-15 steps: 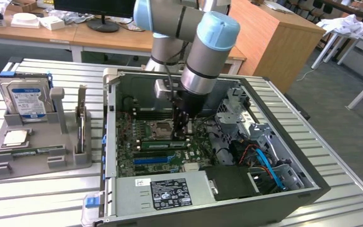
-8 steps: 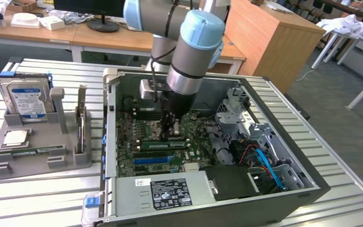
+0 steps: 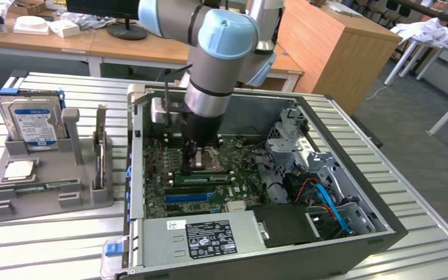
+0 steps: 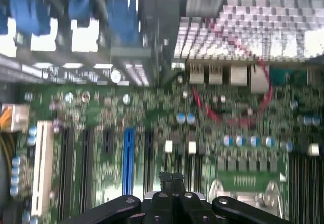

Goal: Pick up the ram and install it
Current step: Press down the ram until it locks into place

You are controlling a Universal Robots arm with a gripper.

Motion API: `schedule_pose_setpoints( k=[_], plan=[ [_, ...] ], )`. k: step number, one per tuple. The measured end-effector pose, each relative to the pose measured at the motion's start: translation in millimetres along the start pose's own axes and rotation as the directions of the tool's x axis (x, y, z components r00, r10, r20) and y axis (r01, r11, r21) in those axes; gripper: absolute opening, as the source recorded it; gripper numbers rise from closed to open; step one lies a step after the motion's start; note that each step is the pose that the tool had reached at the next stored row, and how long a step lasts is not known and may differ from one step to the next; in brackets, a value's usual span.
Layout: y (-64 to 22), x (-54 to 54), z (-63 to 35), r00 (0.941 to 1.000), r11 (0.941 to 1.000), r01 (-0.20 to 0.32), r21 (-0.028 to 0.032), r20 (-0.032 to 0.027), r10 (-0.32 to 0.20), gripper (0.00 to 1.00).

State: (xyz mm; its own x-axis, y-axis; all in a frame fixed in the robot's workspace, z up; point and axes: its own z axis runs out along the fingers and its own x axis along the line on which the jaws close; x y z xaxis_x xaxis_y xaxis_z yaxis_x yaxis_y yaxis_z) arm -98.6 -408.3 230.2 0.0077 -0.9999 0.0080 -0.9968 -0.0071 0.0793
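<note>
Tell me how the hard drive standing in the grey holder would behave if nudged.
The hard drive is a metal-cased block, so probably stiff and heavy for its size. Standing on edge in the grey holder, it might tip if pushed, though the slot likely steadies it.

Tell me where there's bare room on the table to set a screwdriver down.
Bare slatted table lies in front of the grey parts holder, beside the computer case. Inside the case it's crowded: motherboard, cables, and the shut claw.
</note>
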Motion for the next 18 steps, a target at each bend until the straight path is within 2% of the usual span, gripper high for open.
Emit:
schedule_pose_setpoints(
  k=[2, 18],
  plan=[
    [3.8, 0.1, 0.7, 1.0000, 1.0000, 0.000, 0.0001, 0.0002, 0.000, 0.10],
    [3.3, 0.2, 7.7, 1.0000, 1.0000, 0.000, -0.0001, 0.0000, 0.000, 0.10]
  ],
)
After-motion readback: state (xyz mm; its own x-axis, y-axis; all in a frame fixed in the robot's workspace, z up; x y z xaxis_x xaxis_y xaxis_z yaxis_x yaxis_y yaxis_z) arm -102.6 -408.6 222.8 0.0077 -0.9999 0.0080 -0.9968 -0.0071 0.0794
